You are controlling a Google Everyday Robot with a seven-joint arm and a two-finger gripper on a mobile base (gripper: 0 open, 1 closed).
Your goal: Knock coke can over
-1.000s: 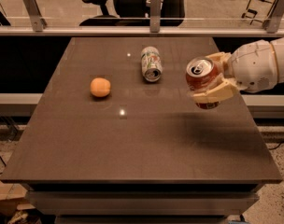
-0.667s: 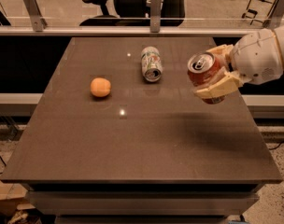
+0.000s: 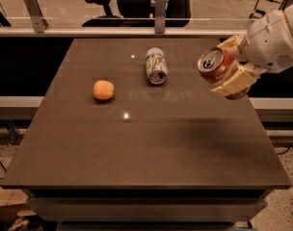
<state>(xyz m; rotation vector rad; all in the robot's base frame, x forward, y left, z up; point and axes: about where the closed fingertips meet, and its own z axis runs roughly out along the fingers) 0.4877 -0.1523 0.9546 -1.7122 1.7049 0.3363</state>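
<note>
The red coke can (image 3: 216,67) with a silver top is held tilted, top facing the camera, above the right part of the dark table (image 3: 146,143). My gripper (image 3: 229,71) comes in from the right on a white arm and is shut on the can, with one tan finger (image 3: 233,83) below it and another behind it. The can is off the table surface and casts a shadow on the table below.
A white-and-green can (image 3: 155,65) lies on its side at the back middle of the table. An orange fruit (image 3: 103,90) sits to the left. A rail and office chairs stand behind the table's far edge.
The gripper with the coke can has moved a little up and to the right. The other can and the orange have not moved.
</note>
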